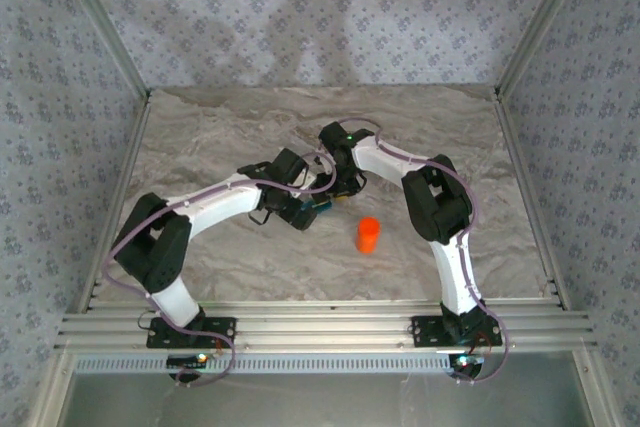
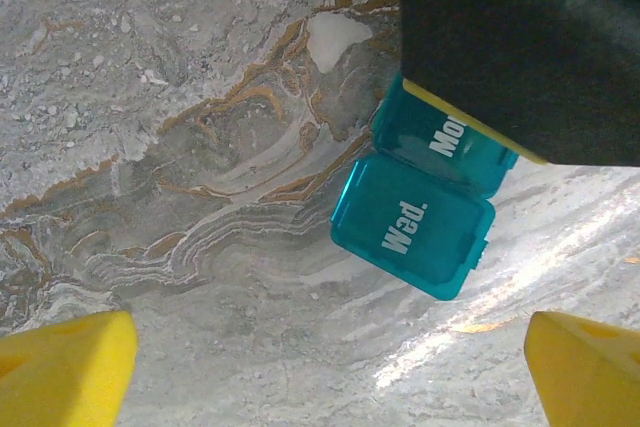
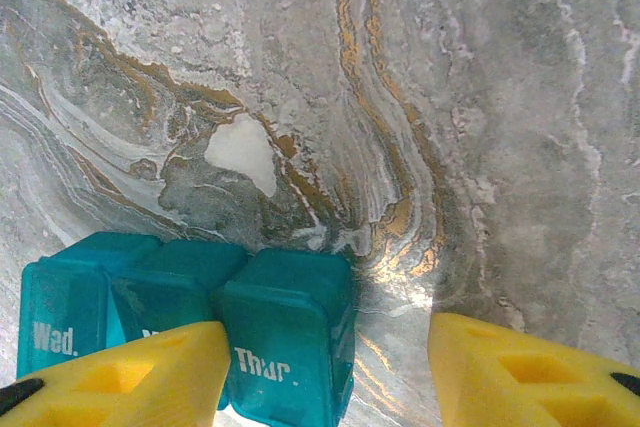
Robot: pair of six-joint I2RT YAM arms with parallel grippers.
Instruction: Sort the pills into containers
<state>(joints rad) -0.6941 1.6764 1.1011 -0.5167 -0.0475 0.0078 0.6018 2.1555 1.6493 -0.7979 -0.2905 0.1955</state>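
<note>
The containers are a teal pill box (image 1: 320,205) of joined compartments lying on the marbled table, mid-table between both arms. In the left wrist view its "Wed." lid (image 2: 415,227) is shut and the neighbouring compartment (image 2: 440,137) runs under the right arm's dark body (image 2: 520,47). My left gripper (image 2: 325,377) hangs open just short of the box, nothing between its yellow fingertips (image 2: 65,372). My right gripper (image 3: 330,367) is open over the "Thur." end compartment (image 3: 285,347): one finger (image 3: 130,377) overlaps the box, the other (image 3: 530,377) stands apart over bare table. The pills are out of view.
An orange cylindrical bottle (image 1: 368,235) stands upright on the table just right of the box, near the right arm's forearm (image 1: 435,202). Patterned walls and metal posts enclose the table; the aluminium rail (image 1: 320,327) with both bases runs along the near edge.
</note>
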